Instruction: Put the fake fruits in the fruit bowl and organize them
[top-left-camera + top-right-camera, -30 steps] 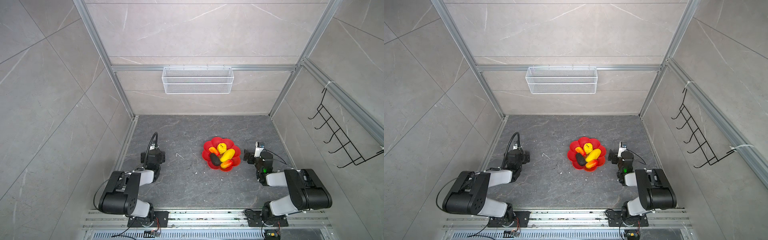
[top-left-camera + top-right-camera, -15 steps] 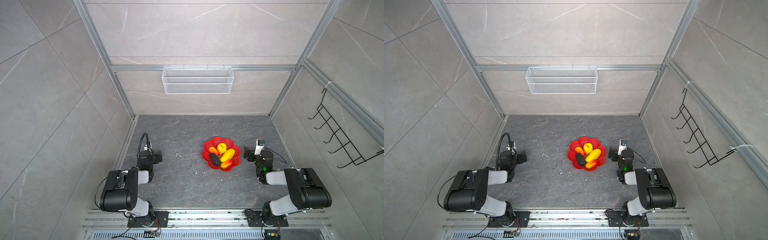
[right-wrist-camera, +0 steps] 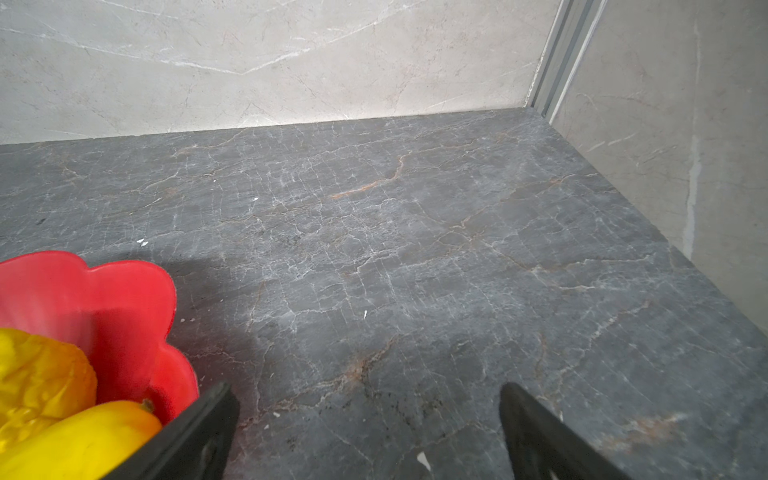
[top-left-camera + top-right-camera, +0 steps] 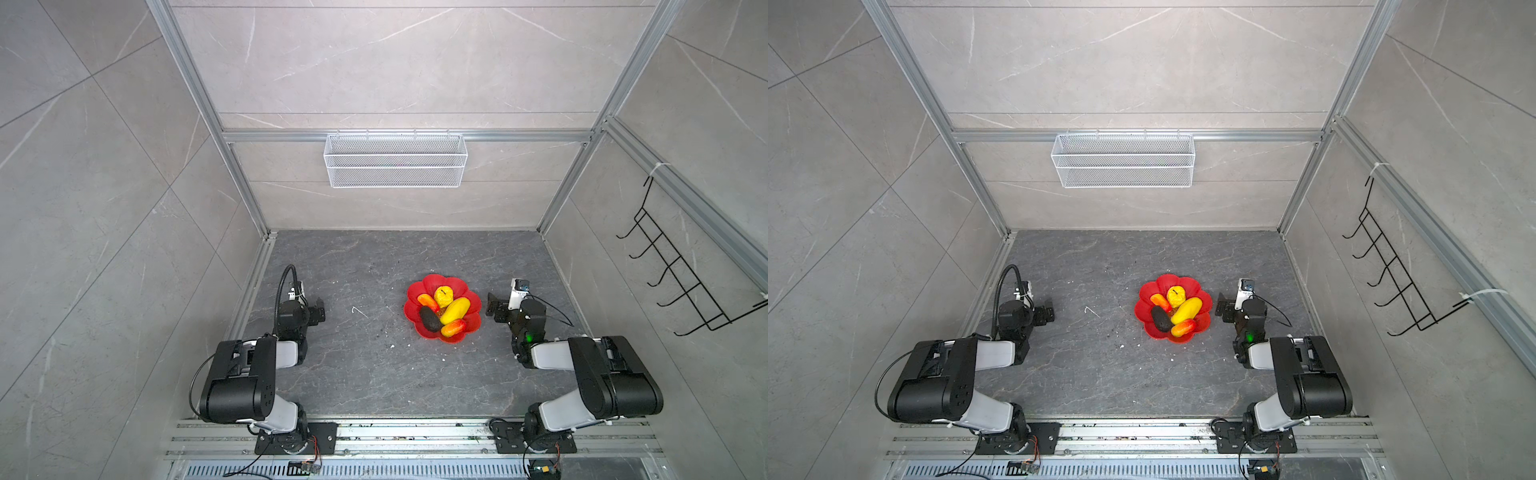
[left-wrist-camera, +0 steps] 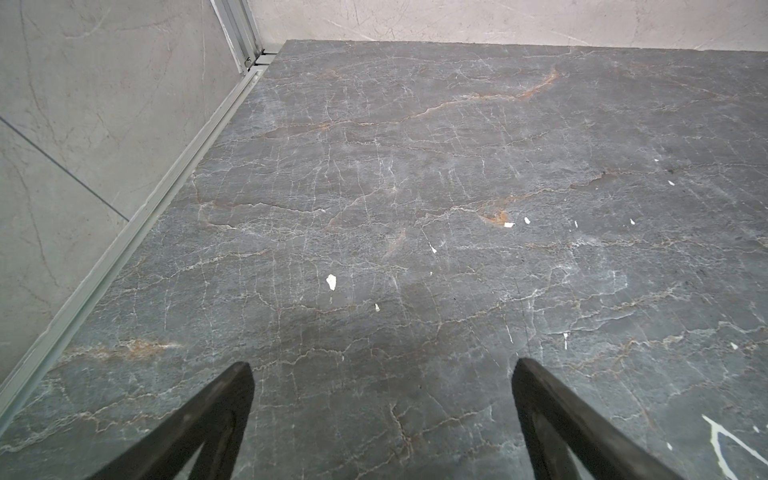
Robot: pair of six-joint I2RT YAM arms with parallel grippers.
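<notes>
Top views first: fruit bowl (image 4: pixel 457 284) sits a bit right of the counter's (image 4: pixel 365 374) middle. All five fake fruits (image 4: pixel 449 315) are in it:
- round yellow fruit (image 4: pixel 443 296) toward the back edge
- long yellow fruit (image 4: pixel 457 309) across the ctr
- dark oval fruit (image 4: pixel 430 319) on the left-edge side
- one orange-red fruit (image 4: pixel 428 301) behind that
- second orange-red fruit (image 4: pixel 453 328) at the front rim

No fruit seen loose on the counter, only white flecks (image 4: pixel 358 310). So placing looks done, I'd say. At most a tidy-up is left, and they already lie packed side by side.

Left claw (image 4: pixel 318 311) is nr the counter's left edge, well apart from the bowl. Right claw (image 4: pixel 494 308) is just beside the bowl's right side, w/ a small gap showing.

Left wrist view: both fingers (image 5: pixel 216 407) spread wide, nothing btw them, bare counter below.

Right wrist view: fingers (image 3: pixel 195 432) spread wide too, pinching nothing. One finger overlaps the bowl's rim in the picture; touching or not, can't tell here. The two yellow fruits peek in beside it.

Vs a second ago: left arm (image 4: pixel 241 374) has shifted a little toward the left edge. Right arm (image 4: pixel 602 374), bowl and fruits are in the same spots.
</notes>
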